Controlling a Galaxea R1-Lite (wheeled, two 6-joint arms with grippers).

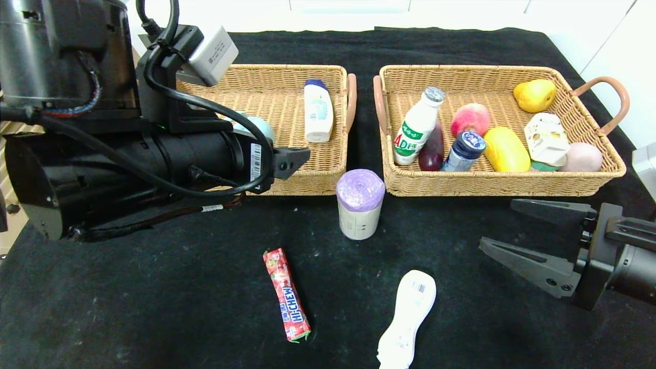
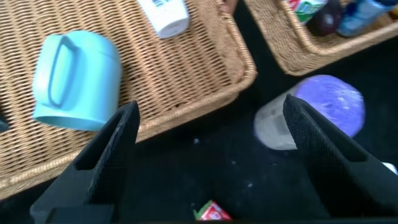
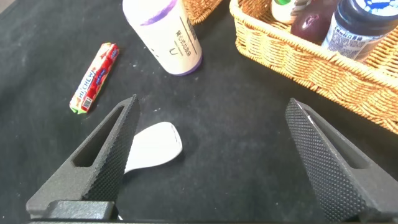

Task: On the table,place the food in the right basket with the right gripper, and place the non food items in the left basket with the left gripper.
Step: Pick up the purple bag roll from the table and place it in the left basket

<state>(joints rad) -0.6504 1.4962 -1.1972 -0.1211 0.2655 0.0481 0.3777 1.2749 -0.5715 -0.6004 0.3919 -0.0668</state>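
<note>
My left gripper [image 1: 293, 158] is open and empty, just over the front rim of the left basket [image 1: 287, 69], which holds the teal mug [image 2: 78, 78]. The beige roll with purple top [image 1: 360, 204] stands on the table [image 1: 154, 307] before the baskets, beside one left finger [image 2: 311, 137]. The red Hi-Chew stick [image 1: 287, 294] and the white paddle-shaped utensil lie nearer the front. My right gripper [image 1: 497, 224] is open and empty, low over the cloth, right of the white utensil [image 3: 152, 146]. The right basket [image 1: 461, 69] holds the AD milk bottle [image 1: 417, 125], blue-lidded jar [image 1: 464, 150] and pale carton [image 1: 546, 138].
A white bottle with a blue cap [image 1: 318, 110] lies in the left basket. Fruit fills the right basket: a pear [image 1: 534, 95], a peach [image 1: 470, 119], a yellow piece [image 1: 506, 149] and a dark purple one [image 1: 432, 151]. Brown handles stand between the baskets.
</note>
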